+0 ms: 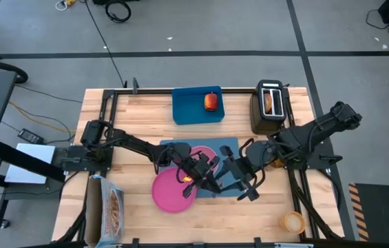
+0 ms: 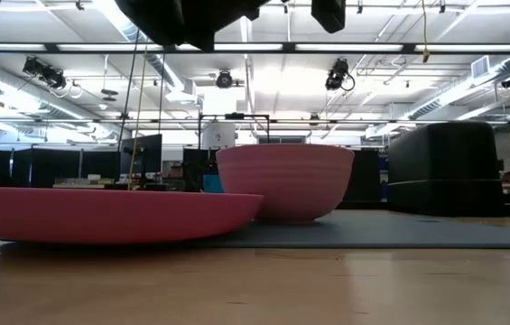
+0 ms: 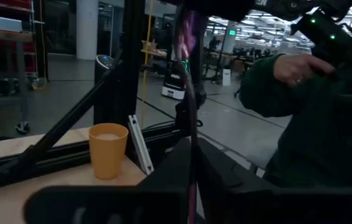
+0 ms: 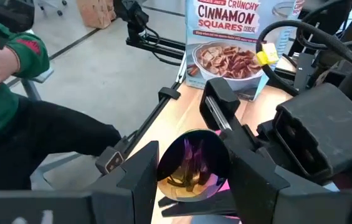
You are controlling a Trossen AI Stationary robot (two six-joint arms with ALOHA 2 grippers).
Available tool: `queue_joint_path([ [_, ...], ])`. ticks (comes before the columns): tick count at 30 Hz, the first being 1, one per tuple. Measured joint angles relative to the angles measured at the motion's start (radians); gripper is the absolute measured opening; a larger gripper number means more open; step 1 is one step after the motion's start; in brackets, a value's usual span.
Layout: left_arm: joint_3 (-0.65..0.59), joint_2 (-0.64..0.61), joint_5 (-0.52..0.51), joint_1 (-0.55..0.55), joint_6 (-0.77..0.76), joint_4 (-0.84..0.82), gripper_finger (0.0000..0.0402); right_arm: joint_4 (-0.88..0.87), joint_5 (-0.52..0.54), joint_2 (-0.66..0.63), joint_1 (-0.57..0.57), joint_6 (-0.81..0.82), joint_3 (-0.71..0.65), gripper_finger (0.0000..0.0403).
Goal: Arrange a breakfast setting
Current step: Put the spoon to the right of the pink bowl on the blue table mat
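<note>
High view shows both arms meeting over the slate-blue mat at the centre of the wooden table. The left gripper and right gripper hang close together above the mat's lower edge, beside the pink plate, which overlaps the mat's lower left corner. Behind them sits the pink bowl. In the right wrist view the right gripper's two fingers pinch a shiny spoon by its bowl end; the left gripper's fingers are almost together. The red apple lies on a brighter blue tray at upper centre, toast stands in the black toaster, and the orange cup is at lower right.
</note>
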Motion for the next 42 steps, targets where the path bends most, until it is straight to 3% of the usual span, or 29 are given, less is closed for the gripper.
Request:
queue_joint_path([
  [7,0.000,0.000,0.000,0.011,-0.016,-0.005,0.0015,-0.011,0.032,-0.007,0.001,0.069,0.000,0.0215],
  [10,0.000,-0.008,-0.073,0.014,-0.013,-0.029,0.0013,-0.056,0.066,-0.052,0.015,0.084,0.003,0.0248],
  [13,0.000,-0.020,-0.185,0.025,-0.008,-0.055,0.0013,-0.130,0.191,-0.128,0.046,0.127,0.006,0.0280],
  [16,0.000,-0.021,-0.313,0.030,0.004,-0.034,0.0013,-0.258,0.401,-0.200,0.098,0.216,0.001,0.0298],
  [19,0.000,-0.021,-0.424,0.036,0.005,0.016,0.0013,-0.369,0.572,-0.251,0.157,0.355,-0.041,0.0302],
  [22,0.000,-0.021,-0.541,0.040,0.000,0.068,0.0013,-0.377,0.666,-0.292,0.206,0.508,-0.155,0.0296],
  [26,0.000,-0.022,-0.637,0.058,-0.041,0.157,0.0013,-0.245,0.720,-0.326,0.232,0.680,-0.365,0.0278],
  [31,0.000,-0.022,-0.646,0.077,-0.098,0.168,0.0013,0.099,0.727,-0.327,0.205,0.694,-0.559,0.0250],
  [37,0.000,-0.022,-0.663,0.078,-0.149,0.169,0.0012,0.237,0.779,-0.331,0.117,0.708,-0.605,0.0220],
  [42,0.000,-0.022,-0.689,0.080,-0.202,0.170,0.0012,0.354,0.665,-0.331,0.053,0.730,-0.604,0.0193],
])
